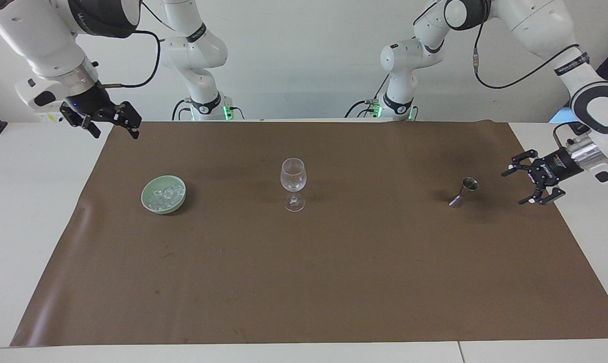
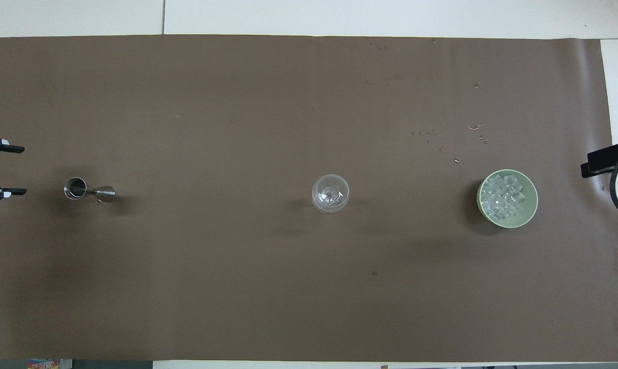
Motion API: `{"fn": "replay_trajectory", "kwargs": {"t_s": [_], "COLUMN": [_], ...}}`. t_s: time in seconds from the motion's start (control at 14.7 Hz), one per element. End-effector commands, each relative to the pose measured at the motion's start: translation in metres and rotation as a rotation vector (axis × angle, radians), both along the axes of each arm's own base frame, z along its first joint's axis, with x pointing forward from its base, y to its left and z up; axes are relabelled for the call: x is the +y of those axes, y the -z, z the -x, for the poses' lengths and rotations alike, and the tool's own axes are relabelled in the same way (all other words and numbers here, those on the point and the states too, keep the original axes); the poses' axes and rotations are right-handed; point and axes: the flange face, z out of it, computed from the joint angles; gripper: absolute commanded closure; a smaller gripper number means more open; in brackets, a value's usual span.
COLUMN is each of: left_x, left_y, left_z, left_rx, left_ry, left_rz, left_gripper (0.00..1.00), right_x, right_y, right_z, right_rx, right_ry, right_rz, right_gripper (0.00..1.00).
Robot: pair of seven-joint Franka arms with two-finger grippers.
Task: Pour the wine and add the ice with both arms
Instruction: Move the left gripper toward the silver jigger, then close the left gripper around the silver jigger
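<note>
A small steel jigger point(image 1: 464, 192) point(image 2: 85, 190) stands on the brown mat toward the left arm's end. Whether it holds wine I cannot tell. My left gripper point(image 1: 513, 188) point(image 2: 22, 170) hangs open low beside it, fingertips pointing at it, a short gap away. A clear stemmed glass point(image 1: 293, 184) point(image 2: 330, 193) stands upright mid-mat and looks empty. A pale green bowl point(image 1: 148, 200) point(image 2: 529, 212) toward the right arm's end holds the ice point(image 1: 166, 194) point(image 2: 502, 195). My right gripper point(image 1: 117, 135) waits open, raised over the mat's edge beyond the bowl.
The brown mat point(image 1: 304, 282) covers most of the white table point(image 1: 21, 201). A few tiny specks point(image 2: 455, 138) lie on the mat farther from the robots than the bowl. Both arm bases point(image 1: 304, 108) stand at the table's edge.
</note>
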Motion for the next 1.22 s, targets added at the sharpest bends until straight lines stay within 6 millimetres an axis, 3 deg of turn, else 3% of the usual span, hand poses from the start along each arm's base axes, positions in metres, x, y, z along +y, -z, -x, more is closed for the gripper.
{"fn": "replay_trajectory", "kwargs": {"t_s": [0.0, 0.2, 0.54, 0.75, 1.02, 1.16], "left_x": [0.004, 0.014, -0.021, -0.036, -0.076, -0.08], "left_y": [0.028, 0.052, 0.088, 0.102, 0.115, 0.115], "left_z": [0.051, 0.09, 0.143, 0.143, 0.132, 0.128], "left_rx": [0.005, -0.047, -0.233, -0.26, -0.278, -0.292], "left_ry": [-0.109, -0.144, -0.269, -0.379, -0.467, -0.498], "left_rz": [0.032, 0.14, 0.3, 0.32, 0.336, 0.335], "left_gripper": [0.0, 0.0, 0.0, 0.0, 0.0, 0.0], "right_x": [0.0, 0.0, 0.0, 0.0, 0.0, 0.0], "right_y": [0.0, 0.0, 0.0, 0.0, 0.0, 0.0], "right_z": [0.003, 0.003, 0.003, 0.003, 0.003, 0.003], "right_rx": [-0.005, -0.005, -0.005, -0.005, -0.005, -0.005], "right_ry": [0.015, 0.017, 0.015, 0.017, 0.017, 0.017], "right_rz": [-0.015, -0.015, -0.015, -0.015, -0.015, -0.015], "right_gripper": [0.0, 0.0, 0.0, 0.0, 0.0, 0.0]}}
